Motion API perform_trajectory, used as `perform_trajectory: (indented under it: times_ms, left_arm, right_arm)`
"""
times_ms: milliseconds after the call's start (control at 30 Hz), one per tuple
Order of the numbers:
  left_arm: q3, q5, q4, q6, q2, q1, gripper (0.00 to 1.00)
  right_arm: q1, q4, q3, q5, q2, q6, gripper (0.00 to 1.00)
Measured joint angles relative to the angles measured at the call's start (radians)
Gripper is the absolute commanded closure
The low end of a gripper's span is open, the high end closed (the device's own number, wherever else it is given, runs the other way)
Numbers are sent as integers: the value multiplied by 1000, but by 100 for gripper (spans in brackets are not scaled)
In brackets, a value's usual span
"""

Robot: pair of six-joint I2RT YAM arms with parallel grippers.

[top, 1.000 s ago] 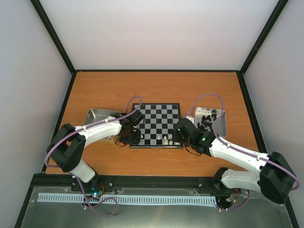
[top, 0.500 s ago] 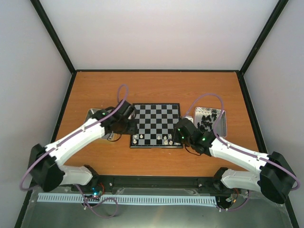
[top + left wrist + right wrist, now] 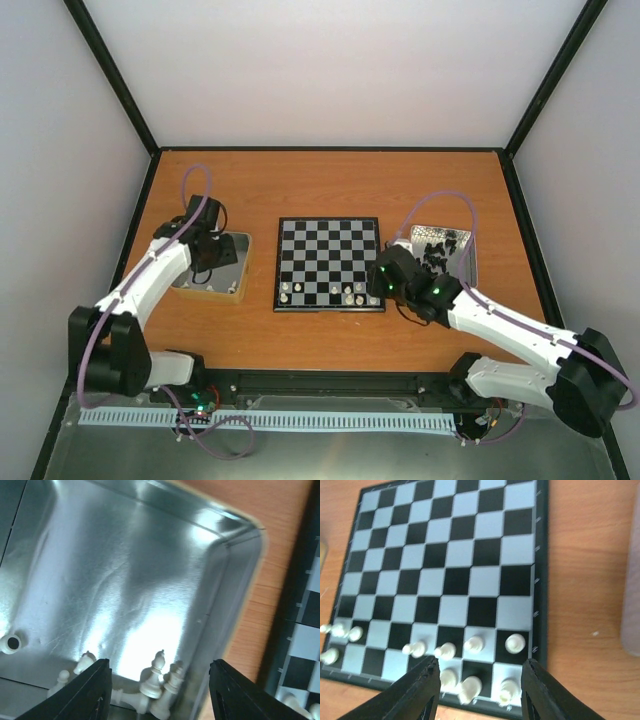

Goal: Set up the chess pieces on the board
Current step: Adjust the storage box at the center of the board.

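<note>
Along the near edge of the orange-brown wooden table (image 3: 330,185) we see the bases of the two white arms, the left one (image 3: 150,285) and the right one (image 3: 505,325), both reaching out over the surface.

Closest to us is the right gripper (image 3: 480,672). It hovers over the near right corner of the flat square chessboard with black and pale grey chequers (image 3: 451,555), which lies at the middle of the table, square to its edges. We find this claw released: its black fingers (image 3: 420,692) stand well apart and grasp nothing.

Between and just beyond those fingers stand small cream-white chess pieces (image 3: 474,643), three on the board's nearest row and four on the next, all toward its right edge. A few more white ones stand by the near left corner, too blurred for us to count.

Left of the board, apart from it, sits a shiny rectangular metal tin (image 3: 150,555). The left gripper (image 3: 159,672) hangs over it, likewise released, with its jaws wide and nothing gripped. Below them, loose cream-white figures (image 3: 150,686) crowd against the tin's near wall, all tipped over. One more lies alone by the left wall.

Farther back, right of the board and near its right edge, a second tin (image 3: 466,268) of the same metal holds a heap of black chess pieces (image 3: 433,252).
</note>
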Motion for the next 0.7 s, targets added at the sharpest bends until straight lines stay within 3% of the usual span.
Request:
perform_trajectory:
  times_ms: [200, 433, 533, 700]
  left_arm:
    - [-21, 15, -6, 5, 88, 94, 41]
    - [-21, 7, -76, -41, 160, 106, 43]
    - [-21, 14, -115, -47, 218, 107, 38]
    - [-21, 29, -160, -52, 227, 107, 40]
  right_arm:
    - [-78, -26, 86, 84, 77, -40, 53]
    - [-122, -122, 151, 147, 125, -108, 54]
    - [-123, -169, 149, 188, 125, -140, 55]
    - [-124, -209, 141, 216, 141, -167, 57]
